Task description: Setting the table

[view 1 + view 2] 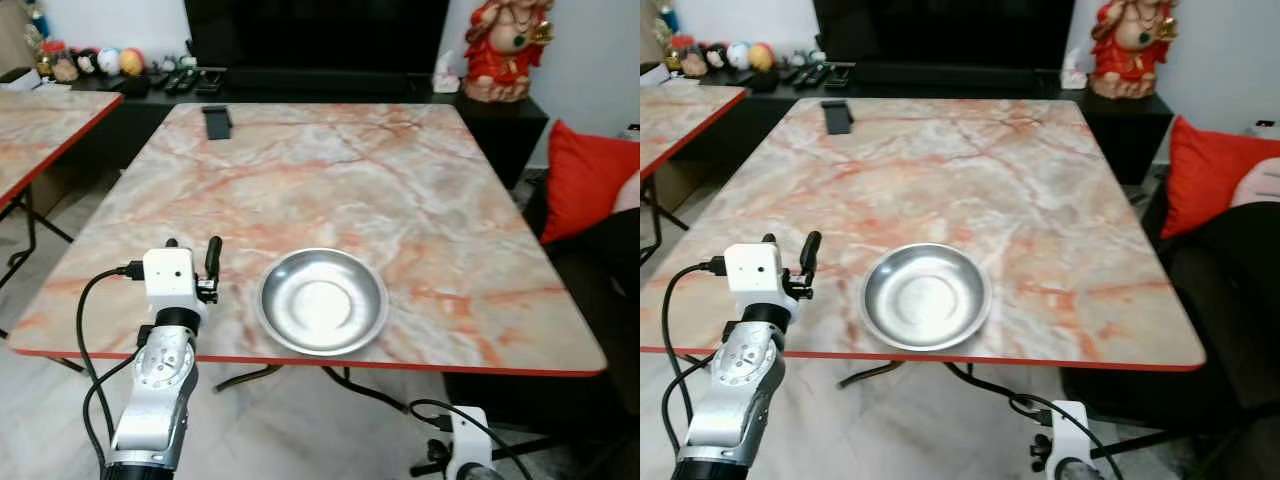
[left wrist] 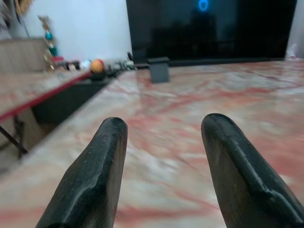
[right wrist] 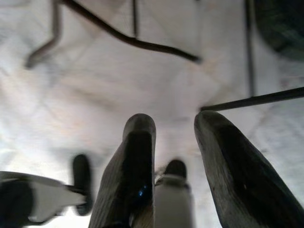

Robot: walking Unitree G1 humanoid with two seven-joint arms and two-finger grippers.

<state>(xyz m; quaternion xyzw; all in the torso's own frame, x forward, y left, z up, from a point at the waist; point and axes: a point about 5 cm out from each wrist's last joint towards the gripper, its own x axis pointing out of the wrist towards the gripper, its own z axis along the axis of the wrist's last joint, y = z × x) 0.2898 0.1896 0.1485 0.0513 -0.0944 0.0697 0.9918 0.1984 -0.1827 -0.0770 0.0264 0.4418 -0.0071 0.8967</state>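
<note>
1. We read the steel bowl (image 1: 322, 301) as the one table-setting item in place. It sits upright on the marble-patterned table (image 1: 330, 180), close to the near red-trimmed edge and slightly left of centre. That position suits a seat at the near side, so we judge this placement complete.

2. The left gripper (image 1: 192, 262) is raised over the near left part of the table, just beside the bowl's left rim and not touching it. Its fingers (image 2: 97, 175) are parted with nothing between them. We judge that the arm is clear of the bowl and free for the next item.

3. The right gripper (image 3: 173, 156) hangs low below the table's near edge, pointing down at the white floor (image 3: 118, 95) and the dark table legs (image 3: 142, 45). Its fingers are spread and empty. We treat this arm as idle.

4. A small dark phone-like object (image 1: 217, 122) lies at the far left of the table, well apart from the bowl. We cannot identify it more closely.

5. Beyond the far edge, a black cabinet (image 1: 300, 85) carries remotes and small ornaments, with a red figurine (image 1: 505, 45) at the right. A red cushion (image 1: 585, 180) lies to the right and a second table (image 1: 45, 130) to the left.

6. We see no cutlery, cups or further dishes, so we judge the setting barely begun; more items must be fetched from elsewhere.
</note>
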